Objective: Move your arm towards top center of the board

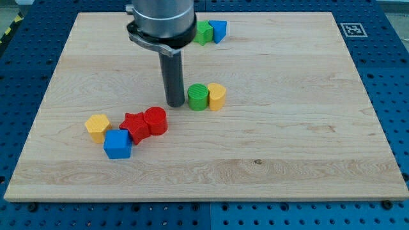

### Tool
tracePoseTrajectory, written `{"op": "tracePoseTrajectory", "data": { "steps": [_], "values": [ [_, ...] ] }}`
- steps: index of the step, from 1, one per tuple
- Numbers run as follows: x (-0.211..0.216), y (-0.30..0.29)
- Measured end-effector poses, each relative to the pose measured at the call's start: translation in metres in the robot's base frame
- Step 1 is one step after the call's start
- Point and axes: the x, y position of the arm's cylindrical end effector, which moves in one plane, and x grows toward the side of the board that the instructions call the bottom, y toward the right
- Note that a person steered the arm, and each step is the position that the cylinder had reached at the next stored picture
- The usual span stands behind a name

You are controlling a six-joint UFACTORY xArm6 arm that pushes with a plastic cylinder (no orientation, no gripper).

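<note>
Pale wooden bench (287, 153) on blue pegboard (393, 96), with a black-and-white marker tag (349, 29) at the view's top right corner. No claw on this arm, so nothing to report as wide, narrow or holding: only a straight dark rod under a grey metal collar (160, 25), standing upright. My tip (174, 104) down on the wood near the middle of the bench, slightly toward the view's left, just beside the green cylinder (198, 97) on that cylinder's left; touching or not, cannot tell. Yellow heart-shaped block pressed against the green cylinder's right side. At the view's top centre, right of the collar, a green block (204, 32) of unclear shape touching a blue block (218, 30), the green one partly hidden by the collar. Toward the view's lower left, 4 blocks clustered: yellow block (97, 127) leftmost, blue cube (117, 144) below and right of it, red star-like block (135, 126) against the blue cube, red cylinder (155, 121) touching the star's right side. Tip close to this cluster and well below the top-centre pair.
</note>
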Motion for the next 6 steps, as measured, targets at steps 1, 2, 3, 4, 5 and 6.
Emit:
{"op": "tracePoseTrajectory", "data": {
  "steps": [1,2,3,4,5,6],
  "values": [
    [-0.016,-0.004],
    [-0.016,-0.010],
    [-0.025,-0.027],
    [-0.028,-0.028],
    [-0.028,-0.028],
    [-0.051,-0.047]
  ]
}}
